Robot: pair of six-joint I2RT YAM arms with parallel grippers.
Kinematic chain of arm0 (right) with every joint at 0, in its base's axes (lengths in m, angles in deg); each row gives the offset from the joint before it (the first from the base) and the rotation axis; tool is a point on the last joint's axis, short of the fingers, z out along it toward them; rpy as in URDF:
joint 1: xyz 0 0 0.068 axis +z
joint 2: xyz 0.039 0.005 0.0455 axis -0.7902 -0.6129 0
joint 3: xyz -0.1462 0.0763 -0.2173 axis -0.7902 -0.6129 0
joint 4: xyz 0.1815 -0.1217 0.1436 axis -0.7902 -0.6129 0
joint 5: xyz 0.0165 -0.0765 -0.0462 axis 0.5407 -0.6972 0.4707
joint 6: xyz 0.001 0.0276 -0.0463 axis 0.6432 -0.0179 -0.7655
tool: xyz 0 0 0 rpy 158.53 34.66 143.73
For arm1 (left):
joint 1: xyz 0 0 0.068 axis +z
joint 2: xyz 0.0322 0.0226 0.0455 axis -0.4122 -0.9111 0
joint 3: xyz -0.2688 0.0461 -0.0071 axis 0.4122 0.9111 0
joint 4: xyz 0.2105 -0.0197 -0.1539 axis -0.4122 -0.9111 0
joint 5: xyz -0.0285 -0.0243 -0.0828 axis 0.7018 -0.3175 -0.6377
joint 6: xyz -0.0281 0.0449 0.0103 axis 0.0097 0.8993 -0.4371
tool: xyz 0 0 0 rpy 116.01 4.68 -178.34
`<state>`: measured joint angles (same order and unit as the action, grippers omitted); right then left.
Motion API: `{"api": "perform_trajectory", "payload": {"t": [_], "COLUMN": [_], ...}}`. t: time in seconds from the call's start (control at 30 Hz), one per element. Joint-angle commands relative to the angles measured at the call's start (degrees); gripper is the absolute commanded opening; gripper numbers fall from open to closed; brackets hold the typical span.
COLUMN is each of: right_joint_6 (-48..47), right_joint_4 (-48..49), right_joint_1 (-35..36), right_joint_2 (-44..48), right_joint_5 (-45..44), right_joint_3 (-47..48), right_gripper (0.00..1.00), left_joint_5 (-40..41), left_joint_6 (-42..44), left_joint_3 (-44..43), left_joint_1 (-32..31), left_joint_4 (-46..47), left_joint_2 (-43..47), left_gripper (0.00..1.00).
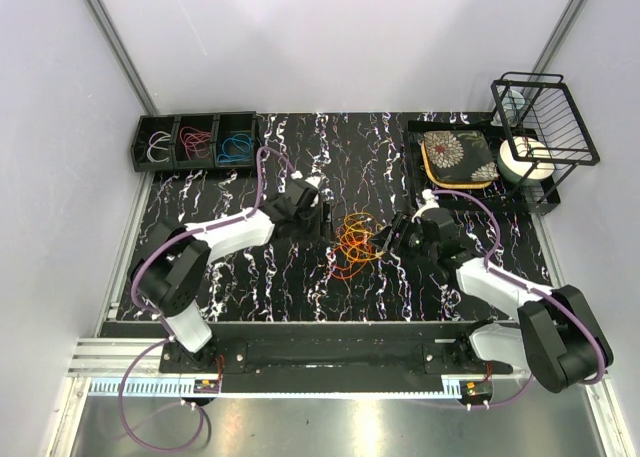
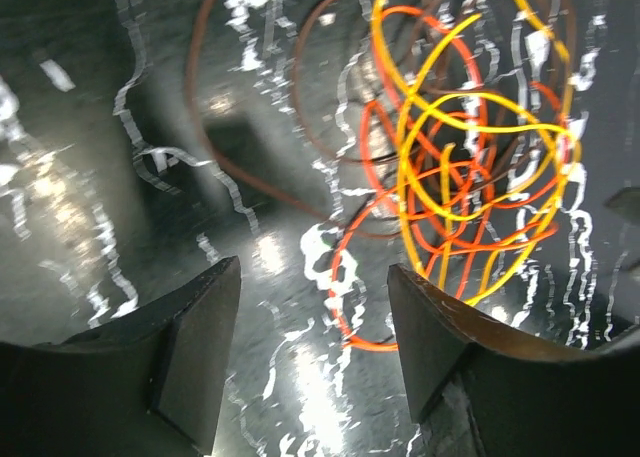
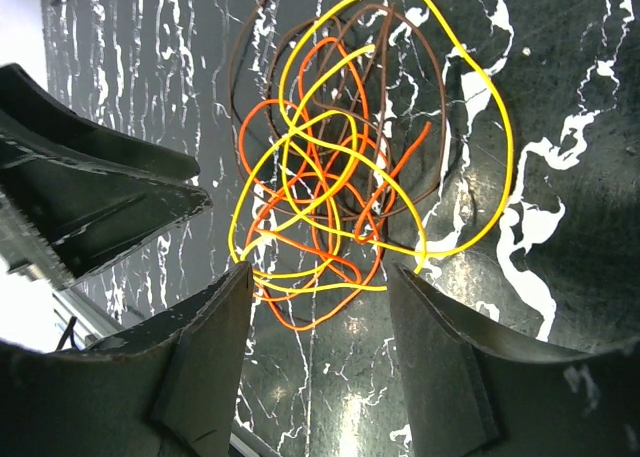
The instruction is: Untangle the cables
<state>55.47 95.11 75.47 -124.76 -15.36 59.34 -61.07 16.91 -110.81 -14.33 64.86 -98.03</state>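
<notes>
Right, I've got the cables [image 1: 355,245] sitting in one knot in the middle of the tabletop [image 1: 250,277], with yellow, orange and brown loops all threaded through each other. My left claw [image 1: 322,217] is just to the left of the knot, jaws spread and nothing in them. The knot's nearest orange loop [image 2: 335,287] lies just ahead of its right finger. My right claw [image 1: 390,239] is just to the right of the knot, also wide open and empty, and the knot's near edge shows between its fingers in the wrist view.

I'd call this the approach: both claws bracket the knot and no strand is picked yet. Well away from the knot, back and to the left, the bins [image 1: 195,142] hold whitish, red and blue loops, so I reckon some sorting is done.

Next I want one outer strand. The big yellow loop [image 3: 500,147] on the knot's edge looks freest. That calls for a low, precise pinch, because these wires look thin and springy and could slip.
</notes>
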Motion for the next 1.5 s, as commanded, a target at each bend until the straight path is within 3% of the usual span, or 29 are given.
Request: {"api": "perform_trajectory", "payload": {"t": [0.0, 0.23, 0.4, 0.53, 0.63, 0.77, 0.9, 1.03, 1.27, 1.47], "right_joint_6": [-0.13, 0.05, -0.04, -0.13, -0.13, -0.21, -0.21, -0.30, -0.04, 0.22], "right_joint_4": [1.99, 2.34, 2.51, 2.60, 2.60, 2.43, 2.34, 2.34, 2.16, 1.90], "right_joint_1": [0.02, 0.02, 0.02, 0.02, 0.02, 0.02, 0.02, 0.02, -0.06, 0.02], "right_joint_2": [-1.30, -1.65, -2.27, -2.18, -2.44, -2.62, -2.36, -2.01, -1.48, -0.16], "right_joint_5": [-0.57, -0.49, -0.31, -0.05, -0.04, 0.13, 0.22, 0.04, -0.22, -0.66], "right_joint_3": [1.74, 1.48, 1.83, 1.75, 1.92, 2.10, 2.01, 1.75, 1.57, 1.05], "right_gripper": [0.62, 0.62, 0.62, 0.62, 0.62, 0.62, 0.62, 0.62, 0.62, 0.62], "left_joint_5": [-2.09, -1.64, -0.07, 1.52, 1.43, 2.39, 4.42, 8.80, 15.58, 13.66], "left_joint_6": [-0.39, -0.38, -1.26, -1.09, -1.00, -1.35, -0.39, 3.65, 12.70, 17.46], "left_joint_3": [-3.35, -5.90, -8.62, -10.73, -11.87, -13.28, -14.86, -21.44, -43.83, -45.73], "left_joint_1": [-1.05, -1.93, -1.93, -1.93, -2.02, -2.19, -2.19, -2.28, -3.07, -3.95], "left_joint_4": [5.50, 6.29, 5.33, 3.48, 3.13, 1.99, -0.73, -10.64, -23.68, -24.38], "left_joint_2": [-1.15, -4.05, -7.31, -9.94, -11.44, -11.27, -6.71, -0.29, 11.66, 17.73], "left_gripper": [0.62, 0.60, 0.51, 0.30, 0.23, 0.00, 0.00, 0.00, 0.00, 0.00]}}
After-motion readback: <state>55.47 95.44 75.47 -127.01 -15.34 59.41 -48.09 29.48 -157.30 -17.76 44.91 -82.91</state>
